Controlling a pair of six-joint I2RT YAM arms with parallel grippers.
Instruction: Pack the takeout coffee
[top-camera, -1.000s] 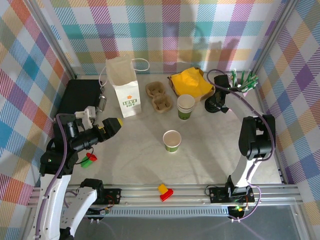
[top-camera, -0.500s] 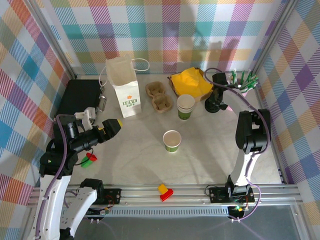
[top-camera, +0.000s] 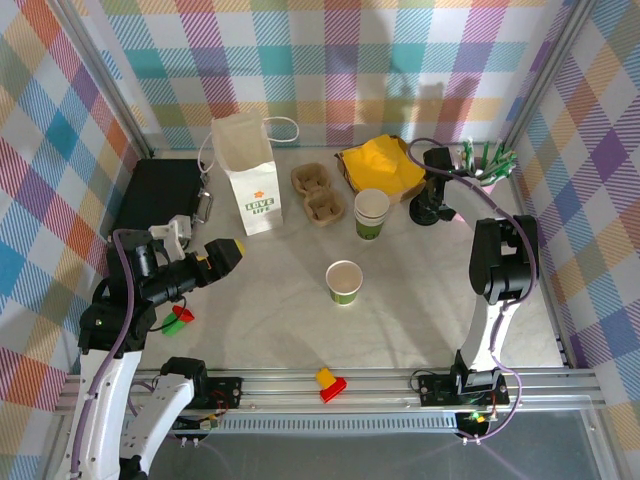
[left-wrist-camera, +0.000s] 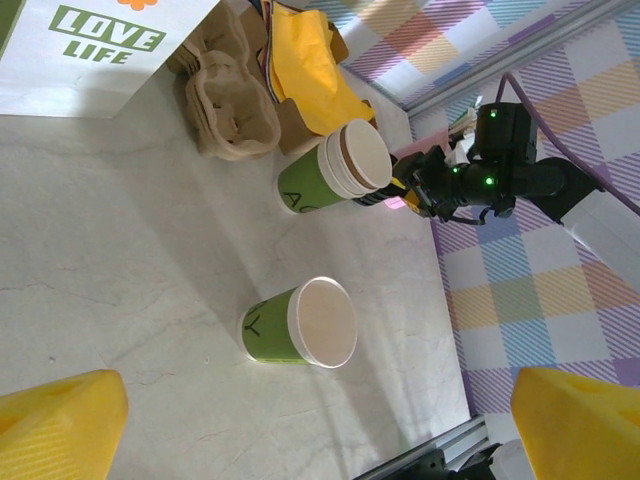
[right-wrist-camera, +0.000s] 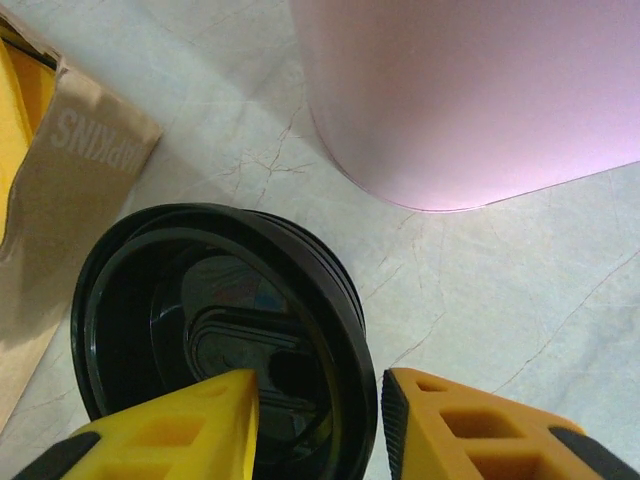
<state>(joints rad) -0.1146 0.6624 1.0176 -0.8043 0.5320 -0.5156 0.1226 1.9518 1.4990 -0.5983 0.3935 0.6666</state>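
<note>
The green paper cup (top-camera: 344, 281) stands upright and uncovered near the middle of the table (top-camera: 280, 320), well apart from both arms, its pale interior showing and no contents discernible. Judgement: thin paper wall, light, readily crushed or tipped. It is best taken low on the body with modest pressure, or steadied there while a lid is pressed on, and not pinched at the open rim. The closure for it sits in the stack of black lids (right-wrist-camera: 215, 330) at the far right, just beside the pink cup (right-wrist-camera: 470, 90) and next to the brown napkin holder (right-wrist-camera: 70, 190). Judgement: the lids are thin, smooth plastic, slippery and nested, so two may lift together. The raised rim is the sensible purchase point. The right gripper (right-wrist-camera: 318, 415) is positioned there, one yellow finger inside the topmost lid and the other outside its rim. The fingers are partly apart, and it cannot be told whether they yet pinch the rim. The left gripper (top-camera: 222, 252) hangs over the near left of the table, fingers spread wide and holding nothing. Far of the cup stand a stack of spare cups (top-camera: 371, 213), two cardboard cup carriers (top-camera: 318, 194) and a white paper bag (top-camera: 248, 185), upright and open.
</note>
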